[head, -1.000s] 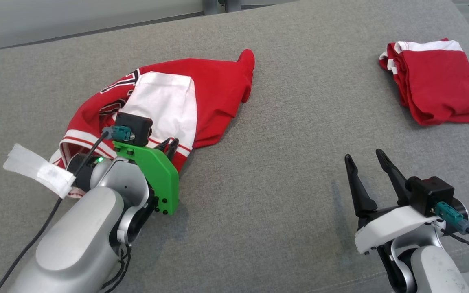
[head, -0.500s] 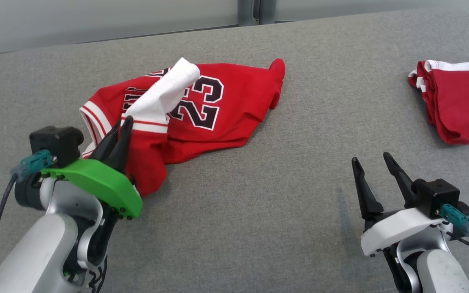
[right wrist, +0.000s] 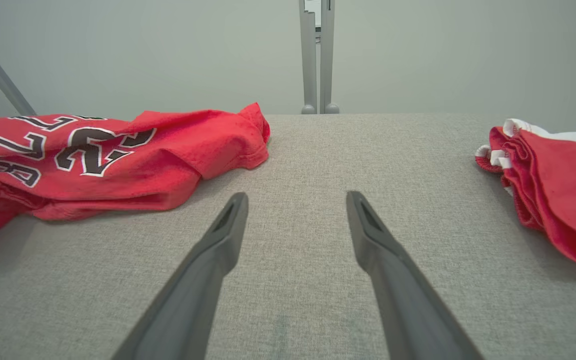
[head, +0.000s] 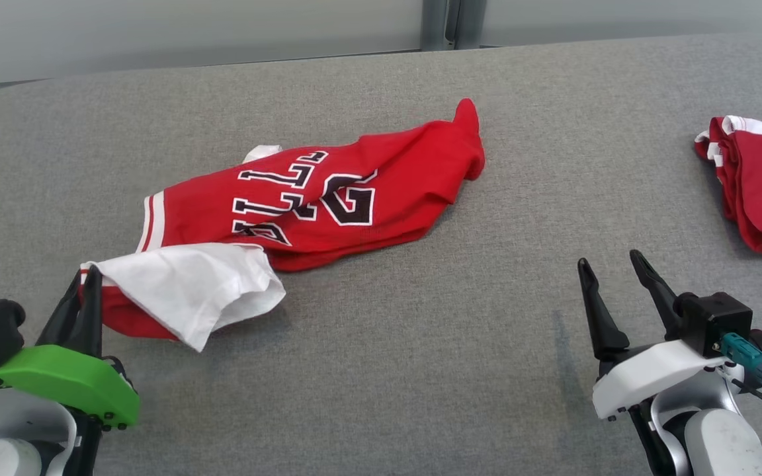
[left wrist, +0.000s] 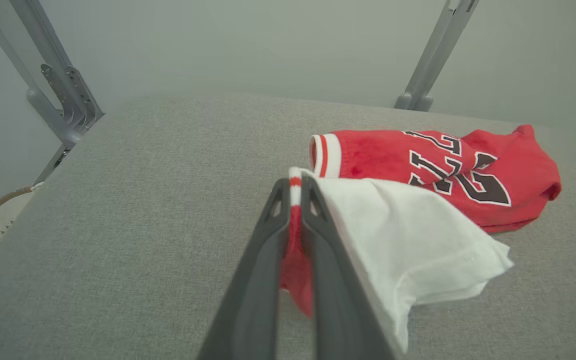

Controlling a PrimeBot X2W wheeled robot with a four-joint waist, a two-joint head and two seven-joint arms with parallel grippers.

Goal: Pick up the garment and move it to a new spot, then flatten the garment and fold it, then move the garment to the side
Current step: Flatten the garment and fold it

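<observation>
Jersey point(head: 414, 172): black numeral "2" point(head: 349, 203) readable; lettering point(head: 275, 198) folded, partly readable.

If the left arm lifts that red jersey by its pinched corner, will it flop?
Probably floppy: the jersey lies rumpled, its white lining folded over. Likely light too: the left end effector holds it by a thin hem pinch.

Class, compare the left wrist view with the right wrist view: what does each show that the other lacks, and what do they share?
Left wrist view adds: the left pincer shut on the red jersey's striped edge, with a white fabric flap draped beside it. Right wrist view adds: the right pincer open above the grey padded surface, and a folded red garment at its right. Shared: the numbered jersey, that padded surface and a pale wall behind.
</observation>
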